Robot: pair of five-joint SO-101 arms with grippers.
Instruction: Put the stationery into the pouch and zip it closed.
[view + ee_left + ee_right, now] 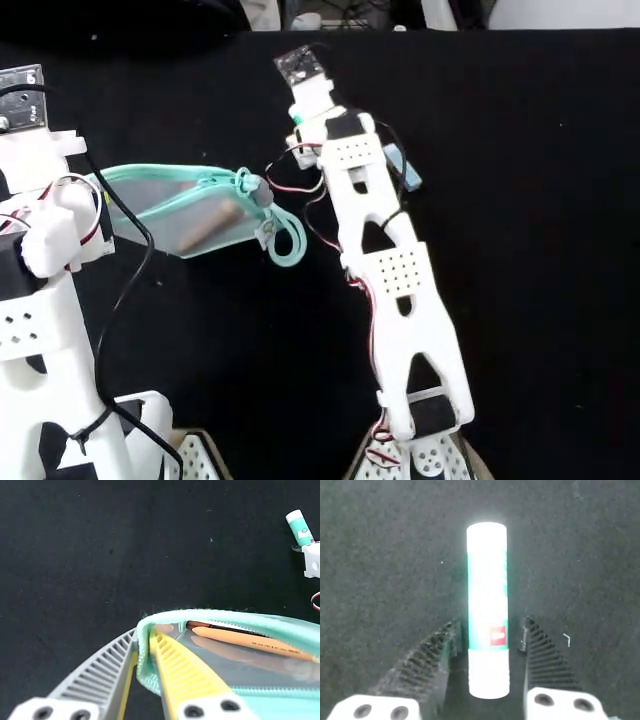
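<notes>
The glue stick (pixel 487 605) lay flat on the black surface (pixel 380 555), lengthwise between the two fingers of the right gripper (pixel 490 625). The jaws stood spread, with a sliver of gap on each side, so nothing was clamped. In the high view only a bit of the stick's green showed under the right arm's wrist, the rest covered.

Off to the side lay the mint-green pouch (pixel 180 205), its mouth unzipped. The left gripper (pixel 144 640) was closed on the pouch rim, its yellow finger (pixel 180 672) inside and its grey finger (pixel 102 672) outside. An orange pencil (pixel 250 640) lay inside the pouch, touching a darker pen (pixel 220 626) that was mostly hidden by the rim. A pale blue thing (pixel 405 170) poked out from beneath the right arm, too covered to identify.
</notes>
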